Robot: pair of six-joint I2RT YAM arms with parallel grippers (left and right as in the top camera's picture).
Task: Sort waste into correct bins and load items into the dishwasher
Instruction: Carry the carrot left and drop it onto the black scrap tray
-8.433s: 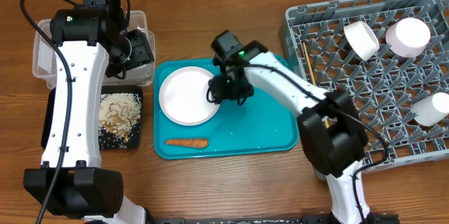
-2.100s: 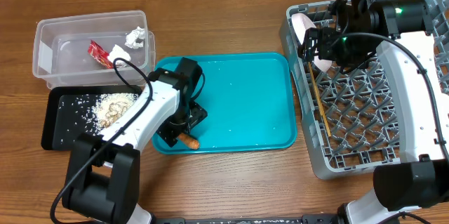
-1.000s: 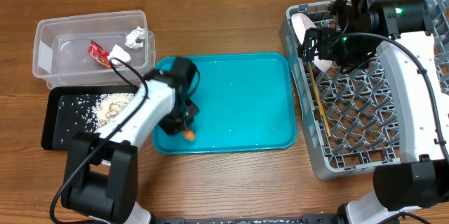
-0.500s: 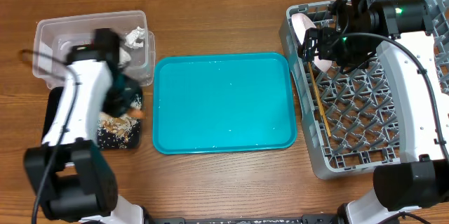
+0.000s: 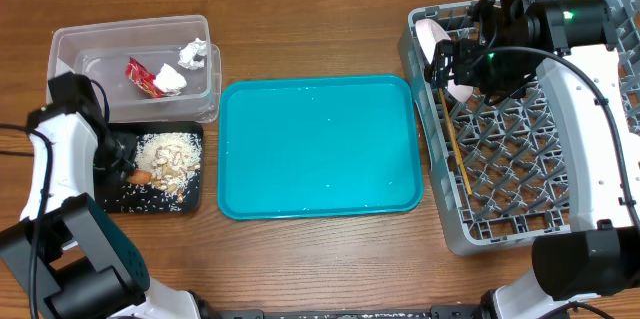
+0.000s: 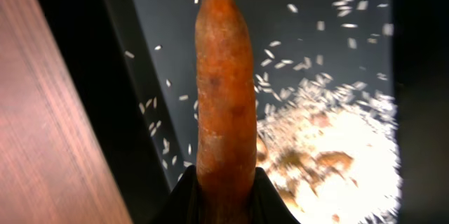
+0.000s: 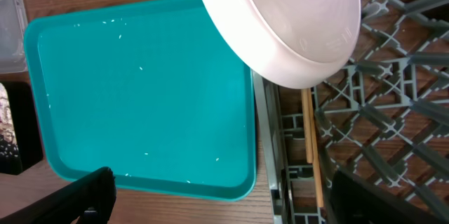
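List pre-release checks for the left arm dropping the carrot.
1. Grip: small orange carrot held in left end effector: ok.
2. Position: carrot above shallow black rectangular tray, inside its rim: ok.
3. Bin match: tray already holds pale rice-like food scraps: ok.
4. Drop height above tray: cannot tell.
5. Other arm: right end effector away, at large grey plastic dish rack: ok.

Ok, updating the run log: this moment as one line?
left gripper: shut on carrot, over black tray | right gripper: open, over rack | plate: on edge in rack
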